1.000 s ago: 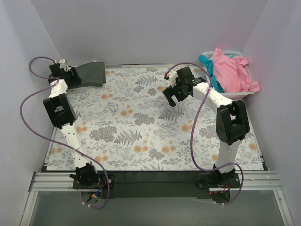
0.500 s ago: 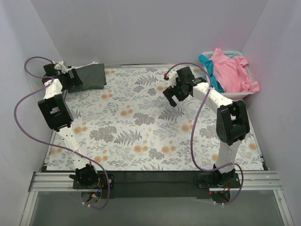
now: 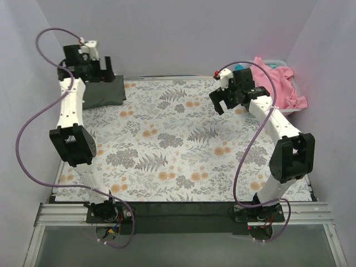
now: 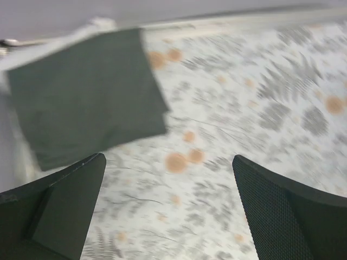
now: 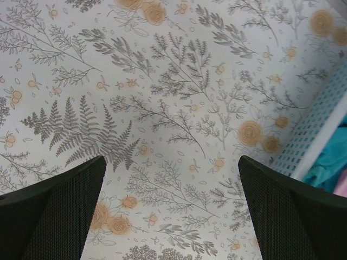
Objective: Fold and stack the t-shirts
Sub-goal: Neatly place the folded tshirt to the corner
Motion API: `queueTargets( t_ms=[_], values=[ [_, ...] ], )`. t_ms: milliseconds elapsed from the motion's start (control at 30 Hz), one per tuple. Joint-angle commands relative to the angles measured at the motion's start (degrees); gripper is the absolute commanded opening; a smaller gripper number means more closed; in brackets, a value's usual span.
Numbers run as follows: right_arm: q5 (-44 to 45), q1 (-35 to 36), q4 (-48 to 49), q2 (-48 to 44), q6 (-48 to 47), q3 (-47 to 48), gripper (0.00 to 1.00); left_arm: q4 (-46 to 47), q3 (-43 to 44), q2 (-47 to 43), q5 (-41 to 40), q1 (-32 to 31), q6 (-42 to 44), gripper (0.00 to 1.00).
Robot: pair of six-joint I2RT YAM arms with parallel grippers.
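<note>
A folded dark charcoal t-shirt point(image 3: 103, 92) lies flat at the table's far left corner; it also shows in the left wrist view point(image 4: 87, 95). My left gripper point(image 3: 105, 69) hangs open and empty above it point(image 4: 168, 208). A pink t-shirt point(image 3: 278, 83) is heaped over a teal t-shirt point(image 3: 241, 68) in the white basket at the far right. My right gripper point(image 3: 221, 99) is open and empty above the cloth, just left of the basket point(image 5: 171, 208). The teal shirt point(image 5: 331, 162) shows at the right edge of the right wrist view. The white t-shirt shows from under the dark shirt's back edge.
The white plastic basket point(image 3: 290, 112) stands at the far right corner; its mesh wall point(image 5: 314, 127) is close to my right gripper. The floral table cloth point(image 3: 167, 144) covers the table. Grey walls close in the back and both sides.
My left gripper has lifted off the dark shirt's left edge and moved up and right, leaving the shirt flat. My right gripper has moved right, towards the basket.
</note>
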Motion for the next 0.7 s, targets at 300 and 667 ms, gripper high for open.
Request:
queueTargets(
  t_ms=[300, 667],
  values=[
    [-4.10, -6.73, -0.65, -11.12, 0.28, -11.25, 0.98, 1.16, -29.51, -8.73, 0.39, -20.98, -4.87, 0.98],
    [-5.42, -6.73, -0.65, -16.76, 1.25, -20.41, 0.98, 6.98, -37.55, -10.93, -1.81, -22.13, -9.35, 0.98]
  ],
)
